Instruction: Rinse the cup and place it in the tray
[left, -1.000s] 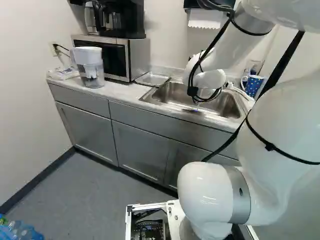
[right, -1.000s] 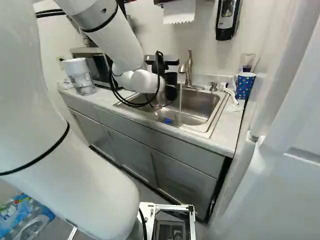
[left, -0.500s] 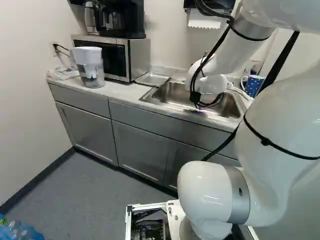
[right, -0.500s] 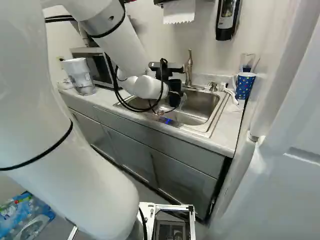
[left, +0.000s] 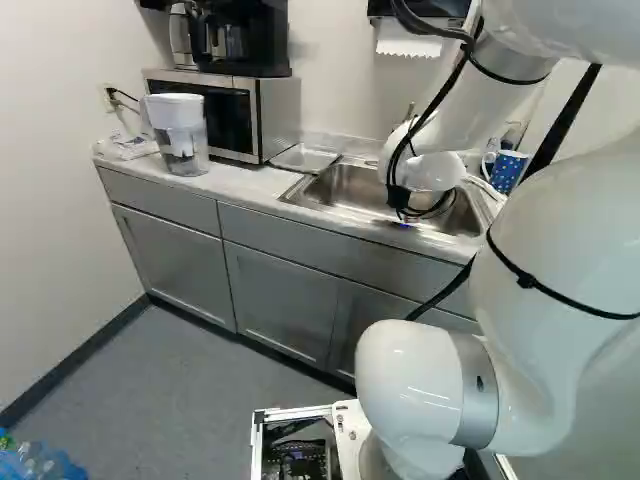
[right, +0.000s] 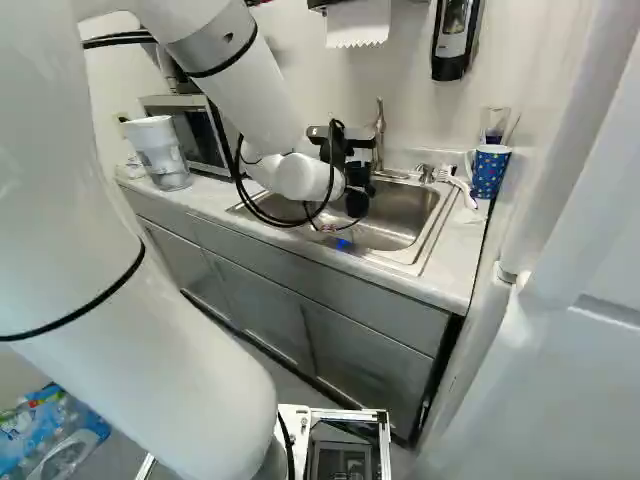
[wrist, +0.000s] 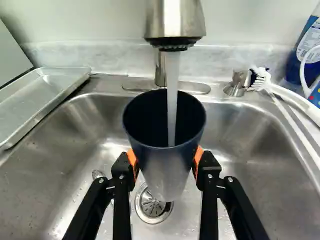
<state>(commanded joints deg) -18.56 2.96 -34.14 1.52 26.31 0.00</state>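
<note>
At the sink, the gripper (right: 357, 178) shows as a dark shape beyond the white wrist in the right base view. Seen from the wrist, the gripper (wrist: 166, 166) has its orange pads pressed on both sides of a dark cup (wrist: 165, 172). The cup stands mouth up above the drain, and running water (wrist: 172, 95) from the faucet (wrist: 175, 22) falls into its mouth. A shallow metal tray (wrist: 47, 92) lies beside the sink; the left base view shows this tray (left: 305, 158) next to the microwave.
Around the cup is the steel sink (wrist: 255, 135). A white brush (wrist: 280, 92) and the faucet handle (wrist: 237, 82) are at its rim. A blue dotted mug (right: 490, 172) stands on the counter. The microwave (left: 275, 115) and a water pitcher (left: 180, 135) stand beyond the tray.
In the right base view the wrist and gripper have shifted right and slightly down, toward the faucet's stream, carrying the cup. The stream seen beside the gripper earlier is hidden there now. The base has stayed put.
</note>
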